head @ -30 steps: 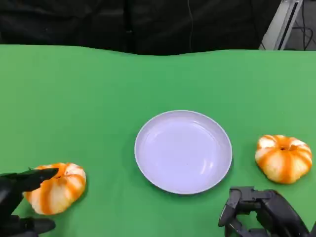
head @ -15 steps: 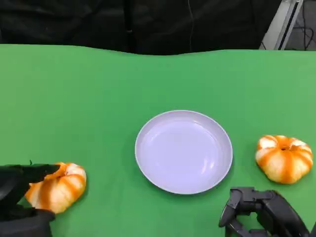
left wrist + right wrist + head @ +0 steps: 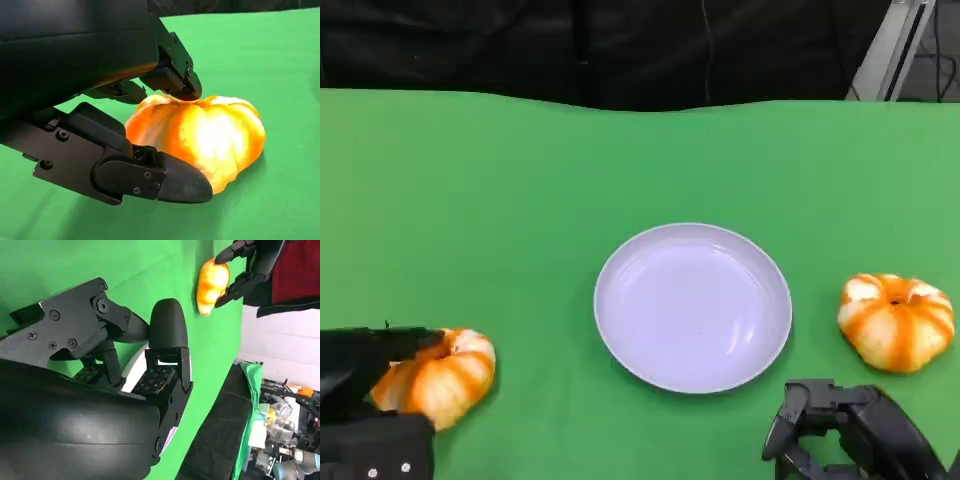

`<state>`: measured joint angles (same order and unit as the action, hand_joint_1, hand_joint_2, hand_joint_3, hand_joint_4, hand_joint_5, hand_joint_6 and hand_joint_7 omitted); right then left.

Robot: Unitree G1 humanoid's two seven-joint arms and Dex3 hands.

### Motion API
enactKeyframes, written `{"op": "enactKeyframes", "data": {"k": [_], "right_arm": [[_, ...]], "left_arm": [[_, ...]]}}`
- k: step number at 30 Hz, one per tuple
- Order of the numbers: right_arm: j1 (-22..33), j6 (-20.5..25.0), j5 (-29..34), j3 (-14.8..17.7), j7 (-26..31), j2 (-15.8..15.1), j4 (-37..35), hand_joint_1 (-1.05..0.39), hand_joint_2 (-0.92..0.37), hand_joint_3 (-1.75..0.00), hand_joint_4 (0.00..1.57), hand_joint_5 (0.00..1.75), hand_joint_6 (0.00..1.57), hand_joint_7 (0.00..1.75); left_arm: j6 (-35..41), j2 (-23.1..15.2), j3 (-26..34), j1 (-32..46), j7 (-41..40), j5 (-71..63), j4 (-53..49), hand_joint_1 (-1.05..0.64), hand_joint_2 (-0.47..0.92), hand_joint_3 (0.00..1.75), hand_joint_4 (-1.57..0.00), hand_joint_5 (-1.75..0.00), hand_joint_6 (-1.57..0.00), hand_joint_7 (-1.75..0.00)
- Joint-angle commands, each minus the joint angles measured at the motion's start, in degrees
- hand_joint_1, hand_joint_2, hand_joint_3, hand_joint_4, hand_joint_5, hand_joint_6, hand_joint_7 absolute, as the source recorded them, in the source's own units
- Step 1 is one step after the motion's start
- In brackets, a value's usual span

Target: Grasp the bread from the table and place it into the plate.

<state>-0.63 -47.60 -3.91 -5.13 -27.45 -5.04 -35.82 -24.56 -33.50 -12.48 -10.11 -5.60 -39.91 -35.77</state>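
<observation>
Left hand wrapped round bread, fingers on top and below it, bread on green table well left of plate. Second bread just right of plate. Right hand below plate's right edge, curled in, holding nothing.

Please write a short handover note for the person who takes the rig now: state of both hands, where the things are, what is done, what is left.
Left hand: fingers around the left bread, one touching its top; the bread is on the green table, not lifted.
Right hand: holds nothing, fingers curled, near the table's front edge.
Plate: in the middle, nothing in it.
Second bread: right of the plate, untouched.
Done: approach to the left bread.
Left: grip firmly, lift, place into the plate.
</observation>
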Motion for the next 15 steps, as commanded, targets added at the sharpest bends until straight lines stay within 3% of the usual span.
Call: {"op": "enactKeyframes", "data": {"k": [1, 4, 7, 15], "right_arm": [[0.29, -0.31, -0.31, 0.38, 0.31, -0.68, 0.29, -0.11, -0.64, -0.92, 0.83, 1.44, 0.84, 1.18], [0.58, -0.49, 0.16, 0.18, 0.75, -0.45, 0.66, -0.12, -0.64, -0.92, 0.83, 1.44, 0.84, 1.19], [0.57, 0.13, 0.09, 0.26, 0.86, -0.54, 0.74, -0.11, -0.65, -0.9, 0.83, 1.43, 0.84, 1.18], [0.48, -0.18, 0.05, 0.28, 0.89, -0.58, 0.52, -0.1, -0.66, -0.89, 0.84, 1.44, 0.85, 1.18]], "left_arm": [[-0.49, 0.72, -2.11, -2.57, 0.84, 1.28, -3.99, -0.88, 0.92, 0.19, -0.43, 0.0, -0.46, 0.0], [-0.6, 0.45, -3.32, -3.08, 2.89, 2.26, -4.74, -0.51, 0.85, 0.06, -0.37, 0.0, -0.44, 0.0], [-0.02, 0.56, -4.8, -3.59, 3.85, 2.06, -5.34, -0.32, 0.81, 0.02, -0.34, 0.0, -0.44, 0.0], [0.09, 0.17, -7.32, -3.57, 4.79, 1.38, -5.58, -0.27, 0.8, 0.0, -0.3, 0.0, -0.44, 0.0]]}}
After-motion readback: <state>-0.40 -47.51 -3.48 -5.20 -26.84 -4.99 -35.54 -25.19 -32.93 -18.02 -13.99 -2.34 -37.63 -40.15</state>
